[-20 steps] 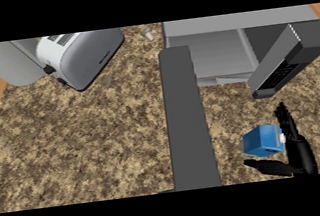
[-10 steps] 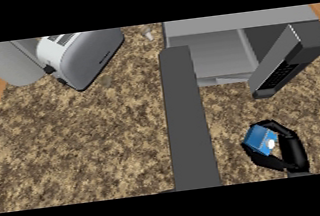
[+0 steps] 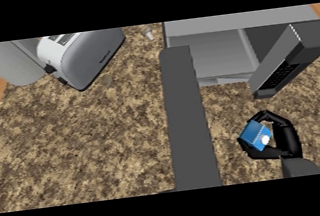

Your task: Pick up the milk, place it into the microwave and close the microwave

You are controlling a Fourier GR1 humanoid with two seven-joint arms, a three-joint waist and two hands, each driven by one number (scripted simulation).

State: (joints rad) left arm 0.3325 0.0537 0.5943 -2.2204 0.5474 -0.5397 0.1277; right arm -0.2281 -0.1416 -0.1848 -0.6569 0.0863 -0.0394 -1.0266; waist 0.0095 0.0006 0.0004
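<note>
The right hand (image 3: 280, 138) is curled round the milk (image 3: 255, 134), a small blue carton low on the bench (image 3: 85, 139), near the open microwave (image 3: 219, 52). It looks light and stiff, with flat sides that could slip or tilt, so pinching opposite faces mid-height seems safest.

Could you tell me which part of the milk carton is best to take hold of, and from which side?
Probably across its two opposite flat sides, coming from the right. The milk carton is a small blue box, and the right robot hand already curls round it that way, with the open microwave just beyond.
</note>
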